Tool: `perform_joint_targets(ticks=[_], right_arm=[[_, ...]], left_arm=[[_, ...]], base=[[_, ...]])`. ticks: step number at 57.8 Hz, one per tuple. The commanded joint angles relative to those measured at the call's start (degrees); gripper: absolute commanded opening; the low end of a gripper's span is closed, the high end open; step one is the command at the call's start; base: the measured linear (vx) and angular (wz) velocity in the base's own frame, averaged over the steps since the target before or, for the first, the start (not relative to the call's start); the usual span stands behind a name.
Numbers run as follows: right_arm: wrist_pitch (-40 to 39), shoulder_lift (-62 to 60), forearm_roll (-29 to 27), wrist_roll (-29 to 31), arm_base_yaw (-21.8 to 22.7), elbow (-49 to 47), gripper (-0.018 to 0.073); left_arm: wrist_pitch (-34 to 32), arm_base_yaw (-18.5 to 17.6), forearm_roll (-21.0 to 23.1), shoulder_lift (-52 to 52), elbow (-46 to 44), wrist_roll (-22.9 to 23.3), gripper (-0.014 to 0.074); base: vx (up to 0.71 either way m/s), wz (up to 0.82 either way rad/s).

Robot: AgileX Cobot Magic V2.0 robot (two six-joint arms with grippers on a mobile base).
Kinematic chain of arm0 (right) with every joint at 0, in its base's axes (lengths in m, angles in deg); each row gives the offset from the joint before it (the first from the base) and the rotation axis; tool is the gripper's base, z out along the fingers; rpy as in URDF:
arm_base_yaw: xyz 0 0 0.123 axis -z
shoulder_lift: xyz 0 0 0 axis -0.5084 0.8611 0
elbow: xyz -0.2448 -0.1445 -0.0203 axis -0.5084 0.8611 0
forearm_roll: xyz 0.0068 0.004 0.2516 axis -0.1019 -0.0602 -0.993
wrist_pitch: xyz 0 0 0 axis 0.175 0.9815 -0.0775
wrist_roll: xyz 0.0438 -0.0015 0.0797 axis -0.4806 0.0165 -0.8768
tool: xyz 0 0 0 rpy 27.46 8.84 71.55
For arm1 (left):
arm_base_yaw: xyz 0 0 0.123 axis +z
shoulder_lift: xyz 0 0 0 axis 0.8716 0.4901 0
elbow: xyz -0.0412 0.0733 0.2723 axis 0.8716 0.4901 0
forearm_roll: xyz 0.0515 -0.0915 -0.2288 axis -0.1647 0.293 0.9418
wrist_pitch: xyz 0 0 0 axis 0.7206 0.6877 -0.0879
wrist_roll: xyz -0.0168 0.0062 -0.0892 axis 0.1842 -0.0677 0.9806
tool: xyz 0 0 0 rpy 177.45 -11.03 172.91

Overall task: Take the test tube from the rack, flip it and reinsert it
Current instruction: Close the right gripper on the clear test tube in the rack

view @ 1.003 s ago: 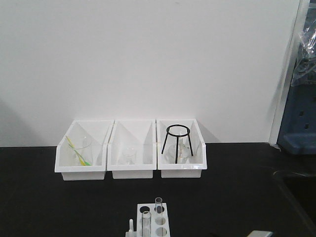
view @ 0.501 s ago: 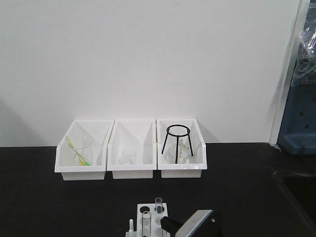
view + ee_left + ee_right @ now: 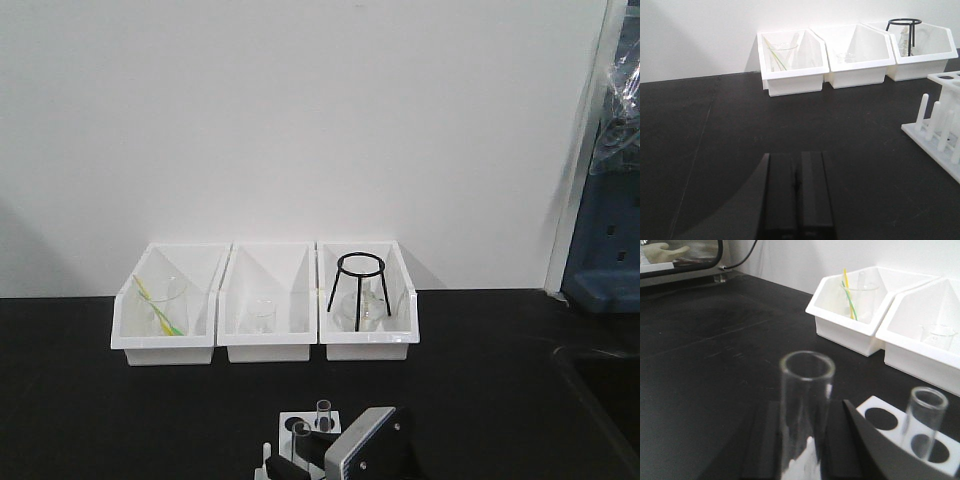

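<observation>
Over the rack (image 3: 943, 131), close in front, the right gripper (image 3: 805, 440) has just arrived, its fingers flanking the upright test tube (image 3: 806, 390) in its hole, pinching or not I cannot tell, so lifting seems next; the left gripper (image 3: 797, 200) waits pressed together.
</observation>
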Motion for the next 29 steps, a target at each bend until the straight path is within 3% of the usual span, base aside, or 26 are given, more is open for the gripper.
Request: perform_joint_targets(ticks=[1, 6, 20, 29], right_arm=[[-5.22, -2.48, -0.30, 0.01, 0.15, -1.52, 0.0092], [-5.22, -2.55, -0.14, 0.01, 0.15, -1.52, -0.0018], [-4.29, -8.17, 0.76, 0.01, 0.15, -1.95, -0.0015], [7.62, -18.08, 0.84, -2.68, 0.15, -7.40, -0.0013]], left_arm=[[-4.53, -0.01, 0.22, -0.38, -0.23, 0.50, -0.0006], [-4.53, -0.01, 0.22, -0.38, -0.23, 0.50, -0.0006], [-4.53, -0.01, 0.22, -0.38, -0.23, 0.50, -0.0006], [-4.53, -0.01, 0.22, -0.38, -0.23, 0.50, -0.0006]], base=[[0.00, 0.00], [0.00, 0.00], [0.00, 0.00], [0.00, 0.00]])
